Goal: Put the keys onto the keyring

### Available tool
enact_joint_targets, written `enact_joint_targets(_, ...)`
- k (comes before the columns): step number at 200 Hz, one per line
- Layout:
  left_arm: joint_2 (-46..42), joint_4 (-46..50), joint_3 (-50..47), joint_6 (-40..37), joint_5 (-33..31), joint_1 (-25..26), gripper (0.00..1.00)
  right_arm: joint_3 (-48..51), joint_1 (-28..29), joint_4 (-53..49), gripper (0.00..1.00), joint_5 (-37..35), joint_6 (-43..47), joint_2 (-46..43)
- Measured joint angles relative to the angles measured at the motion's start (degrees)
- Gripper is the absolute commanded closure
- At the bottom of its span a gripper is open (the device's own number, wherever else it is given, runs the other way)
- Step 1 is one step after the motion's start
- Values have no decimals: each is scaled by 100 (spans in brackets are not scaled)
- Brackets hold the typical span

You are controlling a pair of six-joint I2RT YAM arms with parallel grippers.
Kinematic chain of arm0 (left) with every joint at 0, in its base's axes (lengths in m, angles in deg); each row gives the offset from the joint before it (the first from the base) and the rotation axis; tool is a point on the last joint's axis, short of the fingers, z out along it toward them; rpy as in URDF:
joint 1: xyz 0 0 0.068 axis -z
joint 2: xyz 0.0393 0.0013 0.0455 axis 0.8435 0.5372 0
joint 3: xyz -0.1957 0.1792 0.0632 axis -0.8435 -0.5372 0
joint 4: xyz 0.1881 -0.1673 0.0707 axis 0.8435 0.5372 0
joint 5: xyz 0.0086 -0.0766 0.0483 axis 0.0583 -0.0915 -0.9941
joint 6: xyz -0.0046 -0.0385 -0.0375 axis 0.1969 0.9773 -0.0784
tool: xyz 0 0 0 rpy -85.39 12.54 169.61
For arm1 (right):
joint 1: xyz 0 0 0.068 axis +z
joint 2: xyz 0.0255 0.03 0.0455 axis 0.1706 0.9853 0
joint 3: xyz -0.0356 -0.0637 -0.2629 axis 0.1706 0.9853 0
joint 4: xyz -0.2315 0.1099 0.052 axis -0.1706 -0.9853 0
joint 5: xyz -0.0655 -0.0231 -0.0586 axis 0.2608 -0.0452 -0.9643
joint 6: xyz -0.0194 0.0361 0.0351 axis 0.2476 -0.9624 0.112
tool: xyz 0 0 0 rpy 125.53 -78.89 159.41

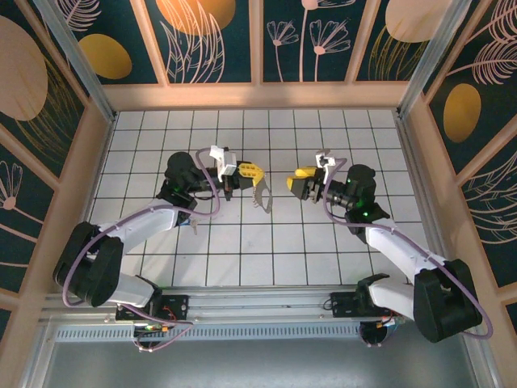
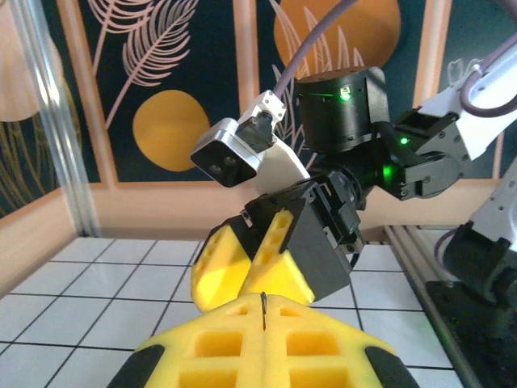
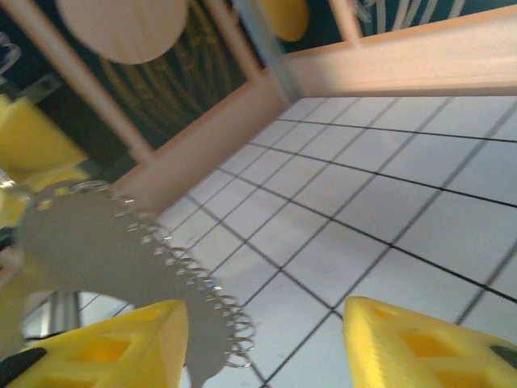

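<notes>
Left hand point(image 1: 255, 172) pinching keyring point(image 1: 260, 196), hanging just beside parted right hand point(image 1: 295, 181)

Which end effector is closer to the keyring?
Left. The left end effector grips the keyring, which dangles from it; the right end effector, open, faces it without touching.

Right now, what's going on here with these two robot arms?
The two arms face each other above the tiled table. The left gripper has its jaws shut on a pale grey piece edged with small wire coils, apparently the keyring, which hangs in the air between them. The right gripper sits just across from it with its jaws open, close to the coiled edge and gripping nothing.
</notes>
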Motion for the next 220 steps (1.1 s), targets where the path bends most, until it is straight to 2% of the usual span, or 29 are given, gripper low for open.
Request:
enact_joint_targets(34,337,463,605,518,249,26,100,-68,-13,162,54,723,2,-31)
enact_joint_targets(67,472,949,898,643,387,63,100,-304,-15,332,57,1132,-7,-31)
enact_joint_targets(138,507,1582,1257,605,568,155,100,-702,-17,422,61,1558,-44,7)
enact_joint_targets(220,507,1895,1314,472,595,225,100,-977,160,511,68,1711,-127,337)
